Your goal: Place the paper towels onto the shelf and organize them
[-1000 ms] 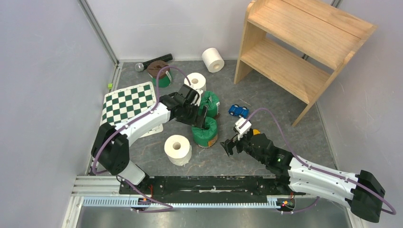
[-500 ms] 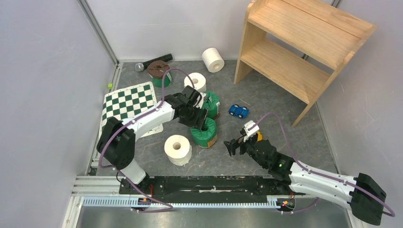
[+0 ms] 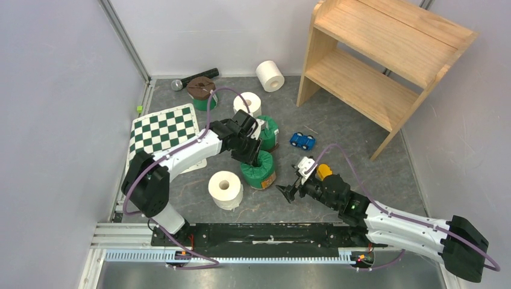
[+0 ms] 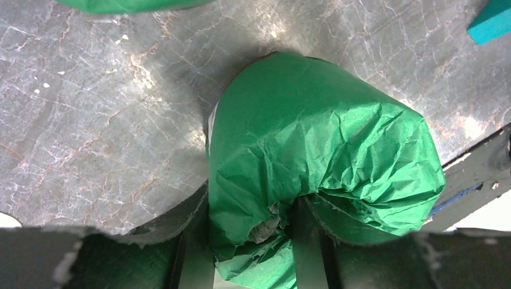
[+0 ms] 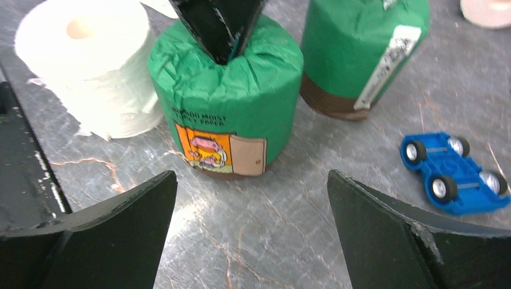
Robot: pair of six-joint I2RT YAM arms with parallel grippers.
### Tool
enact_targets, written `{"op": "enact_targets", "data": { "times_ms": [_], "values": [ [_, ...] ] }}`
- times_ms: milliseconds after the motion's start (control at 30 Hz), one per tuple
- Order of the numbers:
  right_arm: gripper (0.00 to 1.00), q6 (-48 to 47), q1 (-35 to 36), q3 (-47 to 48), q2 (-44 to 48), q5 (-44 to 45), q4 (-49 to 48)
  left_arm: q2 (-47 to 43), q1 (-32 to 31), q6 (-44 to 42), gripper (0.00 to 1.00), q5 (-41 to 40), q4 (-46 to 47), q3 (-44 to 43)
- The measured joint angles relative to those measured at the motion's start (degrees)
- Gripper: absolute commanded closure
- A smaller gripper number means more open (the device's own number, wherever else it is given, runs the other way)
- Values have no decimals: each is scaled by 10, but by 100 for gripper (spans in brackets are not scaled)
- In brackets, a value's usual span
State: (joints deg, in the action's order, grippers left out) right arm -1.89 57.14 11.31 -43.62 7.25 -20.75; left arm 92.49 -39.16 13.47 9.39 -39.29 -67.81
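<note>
A green-wrapped paper towel roll [image 3: 259,170] [image 5: 226,114] stands upright on the grey floor at the centre. My left gripper [image 3: 255,158] [image 4: 250,211] comes down on its top, shut on the crumpled green wrap [image 4: 313,138]; one jaw sits in the roll's core and the other outside. My right gripper [image 3: 288,190] [image 5: 250,180] hovers open just right of that roll, with nothing between its fingers. Another green roll [image 3: 267,132] [image 5: 361,54] stands right behind it. White rolls lie at front left [image 3: 226,189], centre back [image 3: 248,103] and far back [image 3: 269,75]. The wooden shelf [image 3: 379,54] stands at the back right.
A blue toy car [image 3: 302,141] [image 5: 452,171] sits between the rolls and the shelf. A green-white checkerboard mat [image 3: 164,129] lies at left. A black microphone [image 3: 194,78] and a third green roll with a brown end [image 3: 202,91] lie by the back wall.
My left gripper has closed on the top of the green roll. My right gripper has barely moved, staying open.
</note>
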Motion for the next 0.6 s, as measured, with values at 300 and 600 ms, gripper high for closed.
{"op": "enact_targets", "data": {
  "times_ms": [300, 600],
  "values": [
    [2, -51, 0, 44, -17, -82, -24, -66, -35, 0, 63, -9, -39, -29],
    [2, -82, 1, 81, -43, -102, -49, -120, -79, 23, 66, -61, -74, -75]
  ]
}}
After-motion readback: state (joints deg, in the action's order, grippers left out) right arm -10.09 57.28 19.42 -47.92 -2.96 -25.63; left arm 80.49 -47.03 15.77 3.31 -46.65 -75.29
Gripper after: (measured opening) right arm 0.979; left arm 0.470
